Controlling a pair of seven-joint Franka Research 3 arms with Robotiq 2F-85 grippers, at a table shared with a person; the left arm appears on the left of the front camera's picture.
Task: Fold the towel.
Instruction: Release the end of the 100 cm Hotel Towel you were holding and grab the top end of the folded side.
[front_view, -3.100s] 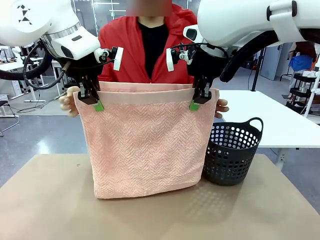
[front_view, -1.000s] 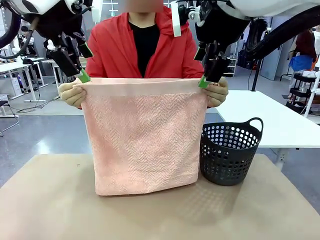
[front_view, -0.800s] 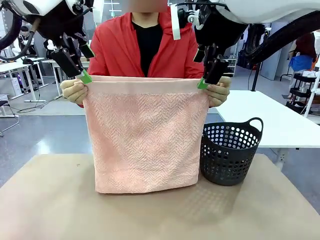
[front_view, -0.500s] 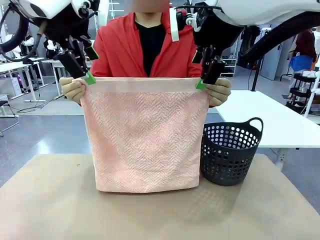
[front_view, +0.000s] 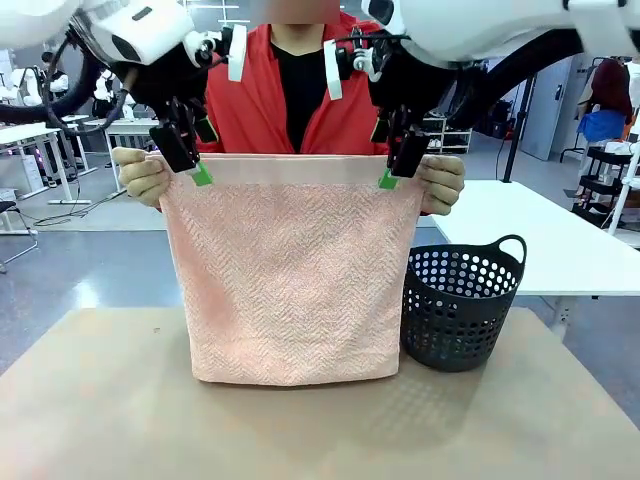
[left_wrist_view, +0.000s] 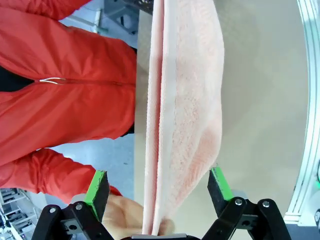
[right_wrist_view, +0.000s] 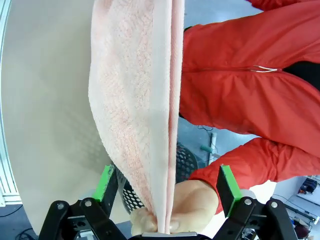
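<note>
In the front view a person in a red jacket holds the towel (front_view: 290, 280) upright by its two top corners, with one hand (front_view: 140, 175) at each corner. The lower edge of the towel hangs above the brown counter (front_view: 100, 400). A dark basket (front_view: 462, 305) stands just beside the towel. The left pincer (front_view: 195, 165) and the right pincer (front_view: 395, 168) are at the plain top band, near the hands.

In the left wrist view the left pincer (left_wrist_view: 159, 187) is spread wide. The doubled top edge of the towel (left_wrist_view: 185, 100) runs between its green pads and touches neither of them.

In the right wrist view the right pincer (right_wrist_view: 166, 184) is spread wide too. The towel (right_wrist_view: 135, 90) passes between its pads without touching them, and a hand (right_wrist_view: 192, 205) pinches the corner.
</note>
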